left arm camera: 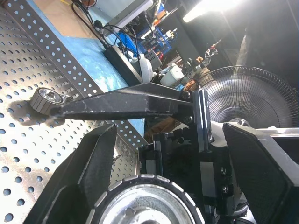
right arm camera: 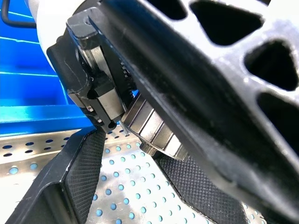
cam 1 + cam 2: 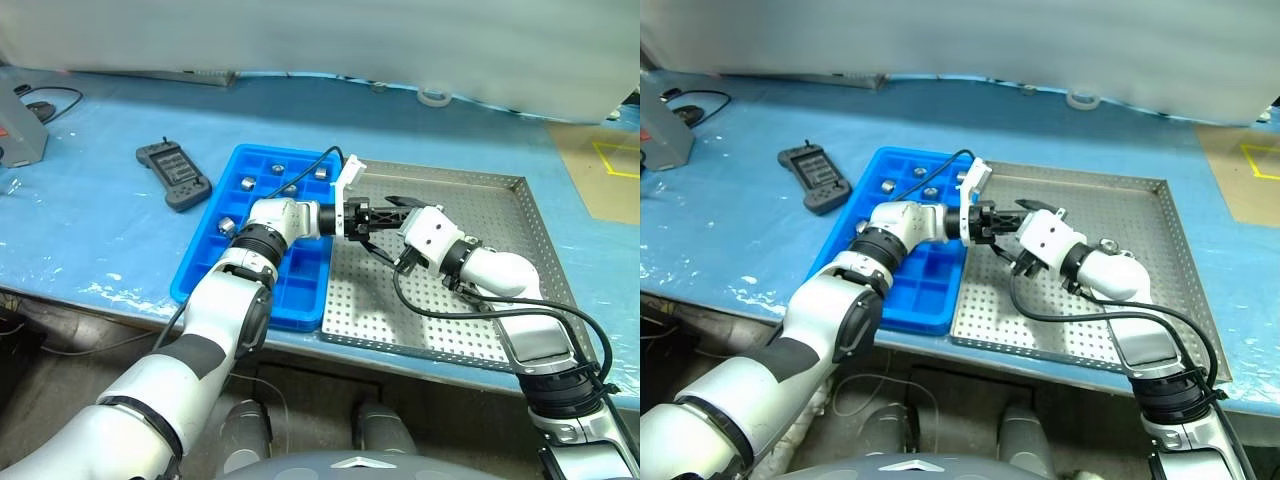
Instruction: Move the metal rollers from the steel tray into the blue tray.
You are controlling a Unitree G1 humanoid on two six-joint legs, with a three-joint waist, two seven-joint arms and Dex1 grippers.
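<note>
1. Black two-finger left gripper (image 1: pixel 168 135) reaches across to your right, almost level, over the left part of the shiny perforated steel tray (image 3: pixel 400 320).
2. It pinches one silvery ribbed metal roller (image 1: pixel 140 205) between its fingers, as far as you can see.
3. Your right gripper (image 2: pixel 128 156) points forward and left to meet it, with its textured black fingers (image 2: pixel 79 172) spread apart on either side of that roller.
4. One more small metal roller (image 1: pixel 46 99) lies flat on the steel tray.
5. Several metal rollers (image 3: pixel 248 183) sit in separate square compartments of the bright blue plastic tray (image 3: pixel 300 290), just beside the steel tray.
</note>
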